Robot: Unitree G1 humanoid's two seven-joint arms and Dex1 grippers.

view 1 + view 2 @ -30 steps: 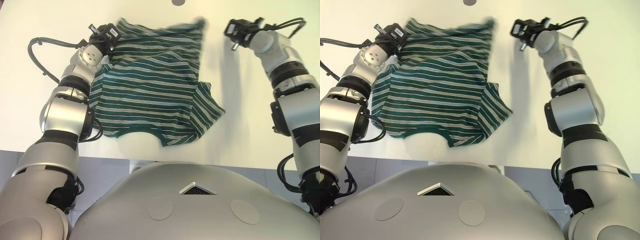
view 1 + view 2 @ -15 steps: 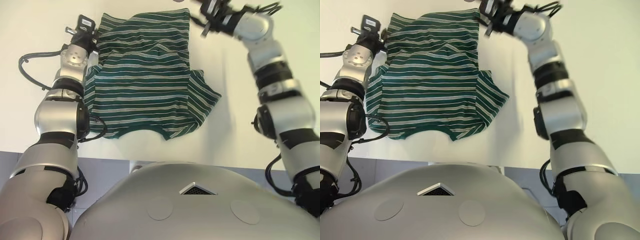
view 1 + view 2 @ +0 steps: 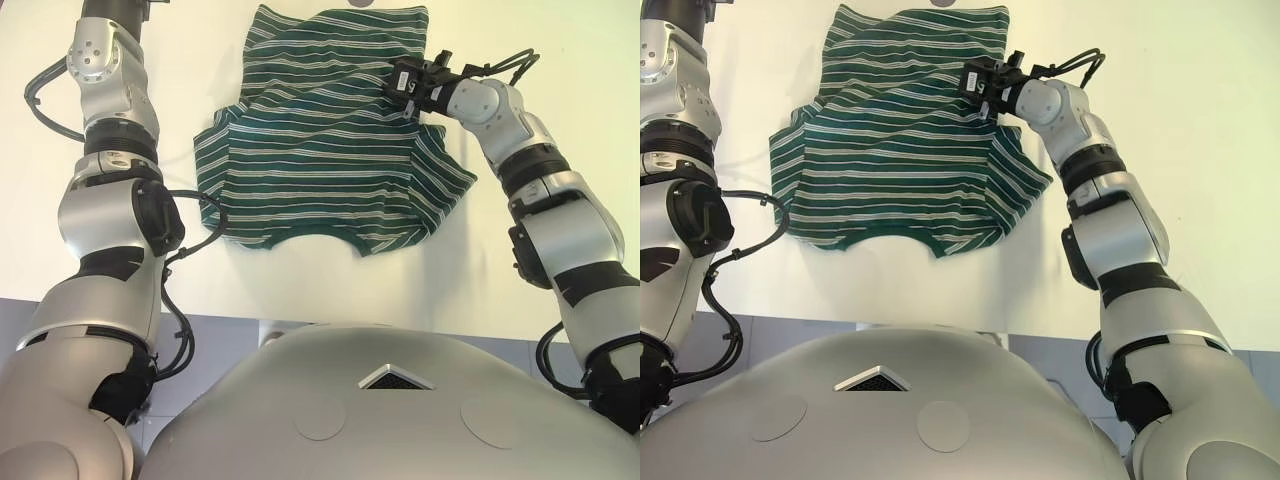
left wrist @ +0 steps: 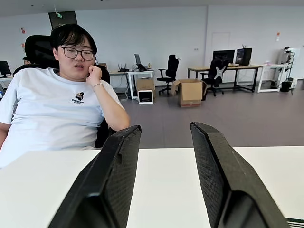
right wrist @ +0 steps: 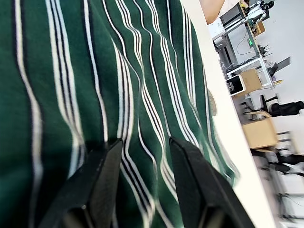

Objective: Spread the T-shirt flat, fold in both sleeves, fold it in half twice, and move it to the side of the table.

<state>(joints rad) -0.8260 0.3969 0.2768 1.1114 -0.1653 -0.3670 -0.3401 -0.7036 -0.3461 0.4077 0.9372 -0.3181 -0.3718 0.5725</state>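
The green T-shirt with white stripes [image 3: 325,140] lies crumpled on the white table [image 3: 560,60], hem far, collar near, and its right sleeve [image 3: 440,185] juts out. My right gripper [image 3: 405,85] hovers low over the shirt's far right part. In the right wrist view, this gripper [image 5: 145,142] is open, with striped cloth [image 5: 57,71] under its fingers [image 5: 97,185]. My left arm [image 3: 105,70] stretches far out, left of the shirt and clear of it. The left gripper [image 4: 164,128] is open and holds nothing, above bare tabletop [image 4: 161,190].
The table's near edge [image 3: 480,325] runs just beyond my chest. White tabletop lies bare on both sides of the shirt, wider on the right [image 3: 580,120]. A small dark round mark [image 3: 358,3] sits at the far edge.
The left gripper has left the shirt's far left corner and gone farther out. The right gripper swung from beside the shirt to over its far right part. The shirt now lies farther out and flatter.
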